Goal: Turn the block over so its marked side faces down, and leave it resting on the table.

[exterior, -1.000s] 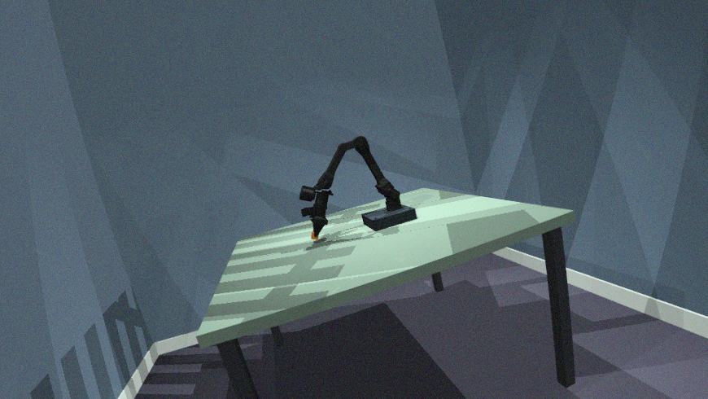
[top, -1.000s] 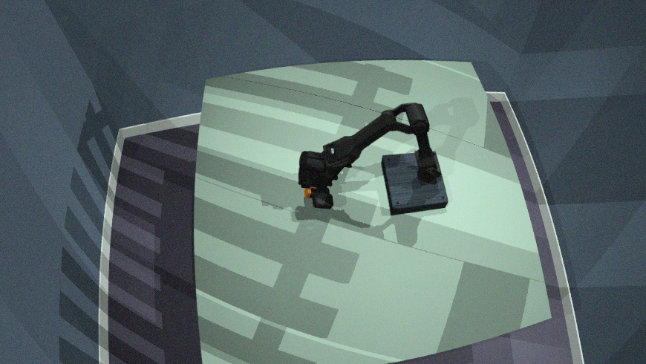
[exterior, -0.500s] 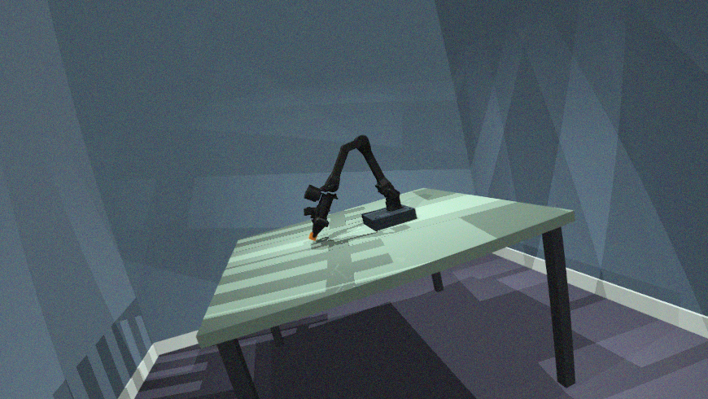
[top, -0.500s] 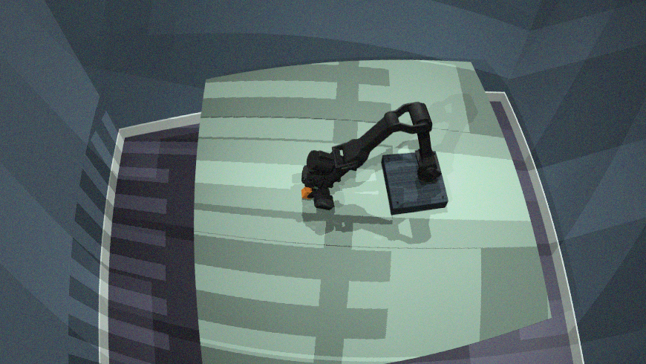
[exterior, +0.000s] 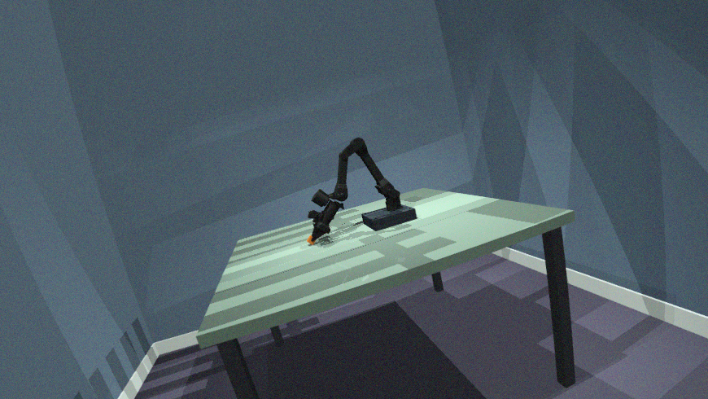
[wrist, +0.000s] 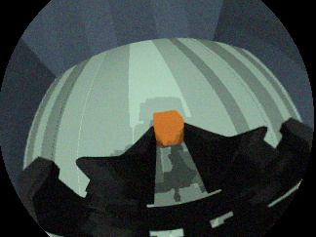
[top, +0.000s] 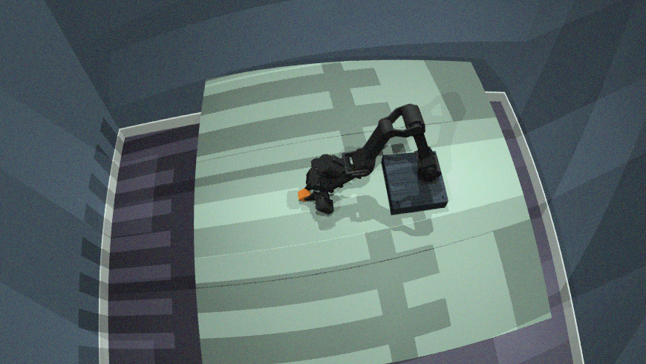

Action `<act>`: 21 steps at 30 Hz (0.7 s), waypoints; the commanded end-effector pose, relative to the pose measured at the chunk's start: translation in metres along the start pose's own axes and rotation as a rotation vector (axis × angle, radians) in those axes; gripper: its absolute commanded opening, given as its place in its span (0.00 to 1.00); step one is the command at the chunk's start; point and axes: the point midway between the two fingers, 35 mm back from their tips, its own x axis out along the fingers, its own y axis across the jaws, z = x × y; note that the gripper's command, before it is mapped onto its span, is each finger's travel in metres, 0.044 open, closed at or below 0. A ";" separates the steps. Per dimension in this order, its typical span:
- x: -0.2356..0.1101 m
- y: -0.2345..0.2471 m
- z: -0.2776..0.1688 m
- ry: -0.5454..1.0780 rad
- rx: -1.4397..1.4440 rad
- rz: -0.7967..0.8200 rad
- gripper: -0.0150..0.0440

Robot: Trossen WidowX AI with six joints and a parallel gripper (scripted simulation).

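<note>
A: Where is the block (top: 304,194) sitting right now?

B: It is showing as a small orange cube left of centre in the top view, pinched at the tip of the tool (top: 312,195). In the wrist view it is sitting at the middle of the frame, between the two dark fingers, which are gripping it rather than closing fully.

A: Is it resting on the worktop (exterior: 495,217) yet?

B: In the exterior view the arm is leaning down and left, with the block at or just above the pale green surface; whether they are touching cannot be told.

A: And the marked side?

B: No mark is showing on the visible faces, so the turn may be under way, but that is a judgement. Setting down and letting go are apparently still pending.
</note>
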 end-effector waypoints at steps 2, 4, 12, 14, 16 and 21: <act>0.000 0.000 -0.008 -0.072 -0.002 -0.003 0.25; -0.001 0.000 -0.010 -0.102 -0.002 -0.002 0.25; -0.010 -0.001 -0.014 -0.212 -0.001 -0.004 0.25; -0.010 -0.001 -0.014 -0.214 -0.001 -0.004 0.25; -0.010 -0.001 -0.014 -0.223 -0.001 -0.004 0.25; -0.011 -0.001 -0.013 -0.241 -0.001 -0.004 0.25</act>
